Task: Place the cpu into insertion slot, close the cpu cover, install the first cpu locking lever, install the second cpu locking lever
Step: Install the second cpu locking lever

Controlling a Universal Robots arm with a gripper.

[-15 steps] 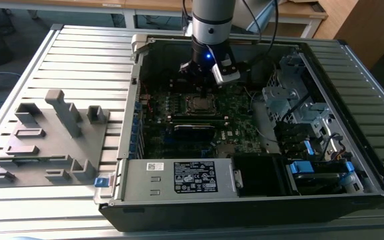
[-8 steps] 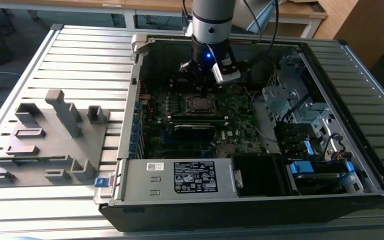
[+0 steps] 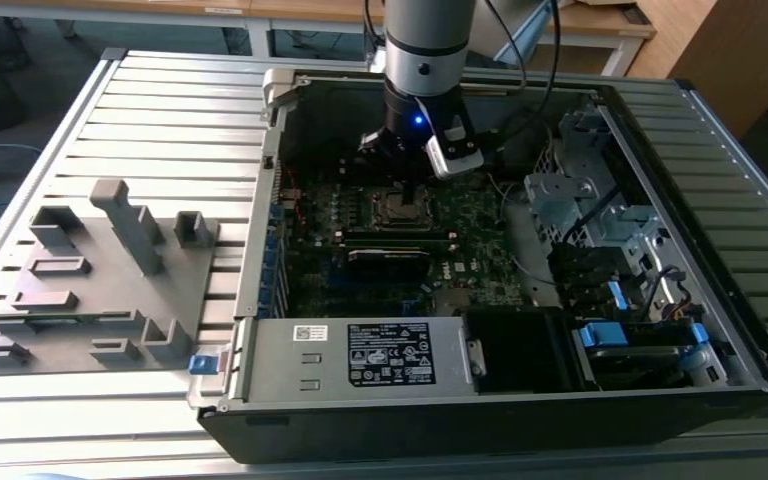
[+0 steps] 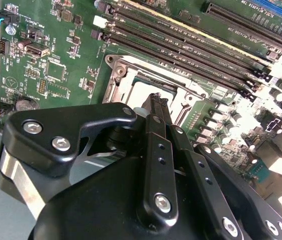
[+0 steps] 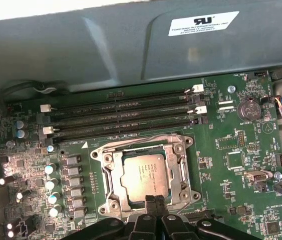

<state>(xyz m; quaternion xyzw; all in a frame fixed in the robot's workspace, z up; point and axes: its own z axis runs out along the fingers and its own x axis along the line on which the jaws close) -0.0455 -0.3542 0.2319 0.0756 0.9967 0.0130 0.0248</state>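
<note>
Silver-grey square cpu (image 5: 144,174) sits flat in the insertion slot (image 5: 111,202). Silvery cpu cover (image 5: 181,165) lies closed, framing it.

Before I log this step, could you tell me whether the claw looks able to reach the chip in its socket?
Probably yes: the claw hangs right over the socket's near edge, fingers together, and nothing lies between it and the chip.

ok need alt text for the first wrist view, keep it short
A small flat square cpu with a dull silver-grey metal top sits in the square silvery-framed insertion slot on a green motherboard, with the thin silvery cpu cover lying around it. The black gripper's closed fingertips hover at the socket's near edge, and long black memory slots run beyond.
</note>
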